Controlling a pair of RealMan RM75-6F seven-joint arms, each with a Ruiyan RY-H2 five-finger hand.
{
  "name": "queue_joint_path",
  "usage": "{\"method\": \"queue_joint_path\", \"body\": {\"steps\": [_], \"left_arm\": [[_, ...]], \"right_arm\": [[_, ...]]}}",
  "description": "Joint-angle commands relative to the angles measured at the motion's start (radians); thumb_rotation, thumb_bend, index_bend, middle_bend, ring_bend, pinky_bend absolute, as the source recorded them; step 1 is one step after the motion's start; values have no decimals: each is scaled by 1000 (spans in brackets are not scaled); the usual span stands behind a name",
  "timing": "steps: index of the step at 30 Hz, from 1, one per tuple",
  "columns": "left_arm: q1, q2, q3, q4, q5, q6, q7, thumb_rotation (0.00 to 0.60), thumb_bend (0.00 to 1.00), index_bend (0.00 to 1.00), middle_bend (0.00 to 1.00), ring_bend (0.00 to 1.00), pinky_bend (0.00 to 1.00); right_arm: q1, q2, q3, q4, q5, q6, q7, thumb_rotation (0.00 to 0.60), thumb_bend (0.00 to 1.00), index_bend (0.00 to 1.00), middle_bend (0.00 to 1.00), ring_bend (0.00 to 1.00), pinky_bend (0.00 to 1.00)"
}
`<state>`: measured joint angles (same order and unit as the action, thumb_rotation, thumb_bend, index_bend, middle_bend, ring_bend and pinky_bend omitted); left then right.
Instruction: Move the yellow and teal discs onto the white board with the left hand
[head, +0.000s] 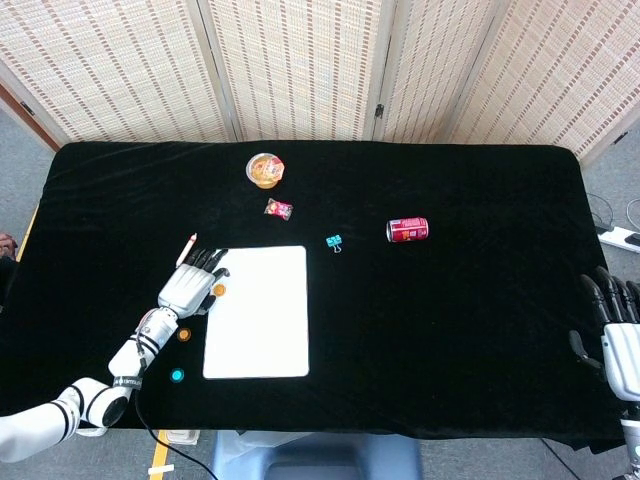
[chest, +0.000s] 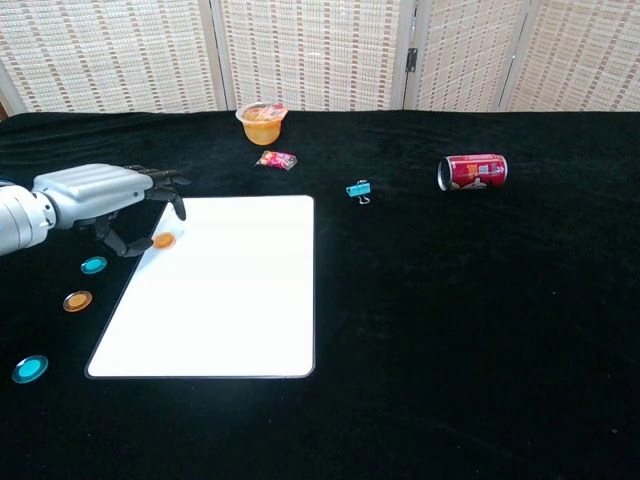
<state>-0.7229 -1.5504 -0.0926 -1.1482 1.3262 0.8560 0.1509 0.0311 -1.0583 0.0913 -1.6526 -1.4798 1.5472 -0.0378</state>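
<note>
A desk (head: 480, 330) draped in black cloth fills both views, and behind it stand folding screens (head: 300, 60) of pale woven reed. At the left of the head view a strip of grey floor shows.

The white board (chest: 220, 290) lies flat on the left half of the desk. The left robot hand (chest: 105, 195) reaches over the board's far-left corner area, palm down, its fingers loosely curved and apart. A yellow disc (chest: 163, 240) lies on the board at its left edge, just under the fingertips; whether a finger touches the disc cannot be told, and the robot hand seems to hold nothing. Beside the board on the cloth lie a teal disc (chest: 94, 265), then another yellow disc (chest: 77, 300), and nearer the desk's front edge a second teal disc (chest: 30, 369).

A pen-like stick with a pink tip (head: 187, 247) lies just beyond the left robot hand. Farther back sit a small cup of orange food (head: 264, 169) and a red snack packet (head: 278, 209). A teal binder clip (head: 333, 242) lies right of the board's far corner, and a red can (head: 407, 230) rests on its side farther right.

The right robot hand (head: 614, 325) shows only in the head view, at the desk's right edge, fingers extended, apart and empty.
</note>
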Motion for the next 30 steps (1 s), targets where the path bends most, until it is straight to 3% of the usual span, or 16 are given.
{"method": "queue_joint_path", "body": {"steps": [1, 9, 18, 30], "left_arm": [[19, 26, 4, -27, -3, 22, -2, 600, 515, 235, 0, 0, 0], [84, 107, 56, -99, 95, 140, -72, 600, 513, 340, 0, 0, 0], [151, 165, 116, -142, 184, 244, -136, 600, 433, 361, 0, 0, 0], [208, 133, 168, -108, 223, 270, -141, 600, 420, 376, 0, 0, 0]], "right_arm": [[0, 1, 0, -3, -3, 2, -2, 600, 459, 0, 0, 20, 0], [1, 4, 0, -16, -16, 7, -10, 600, 459, 0, 0, 20, 0], [9, 5, -1, -30, -35, 7, -15, 600, 459, 0, 0, 20, 0], [9, 6, -5, -35, -46, 10, -16, 600, 459, 0, 0, 21, 0]]}}
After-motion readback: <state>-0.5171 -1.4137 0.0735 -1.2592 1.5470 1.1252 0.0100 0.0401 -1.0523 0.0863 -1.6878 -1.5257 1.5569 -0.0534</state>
